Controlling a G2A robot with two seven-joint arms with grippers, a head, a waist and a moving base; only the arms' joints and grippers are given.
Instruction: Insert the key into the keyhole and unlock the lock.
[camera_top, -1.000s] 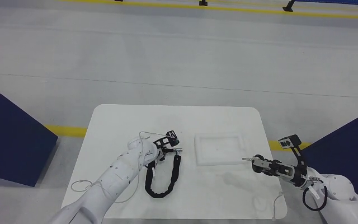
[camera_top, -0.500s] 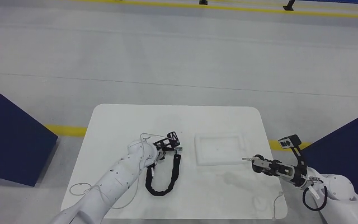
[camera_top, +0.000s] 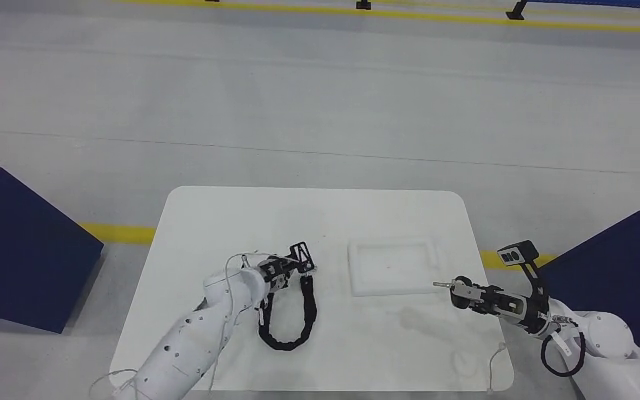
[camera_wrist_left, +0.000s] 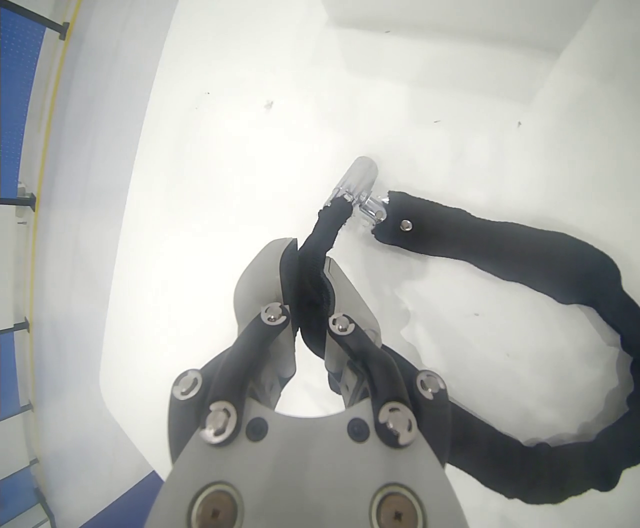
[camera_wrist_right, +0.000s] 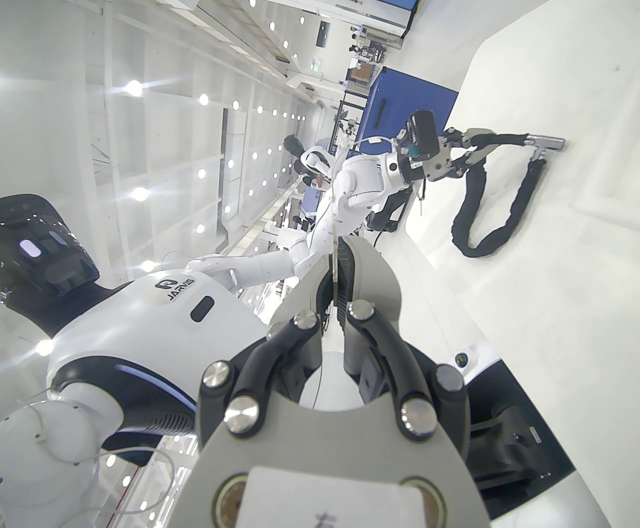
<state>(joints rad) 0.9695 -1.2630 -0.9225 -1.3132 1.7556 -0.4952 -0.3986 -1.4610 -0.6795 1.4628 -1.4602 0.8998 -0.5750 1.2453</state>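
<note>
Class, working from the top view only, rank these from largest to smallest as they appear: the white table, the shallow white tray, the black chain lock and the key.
1. table
2. tray
3. chain lock: its loop spans nearly as much as the tray, so this pair is close
4. key, by far the smallest

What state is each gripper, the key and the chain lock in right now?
left gripper: shut on the chain lock's sleeve, near its metal cylinder.
right gripper: shut on the key.
key: held, not inserted.
chain lock: ends joined, looped on the table.
</note>
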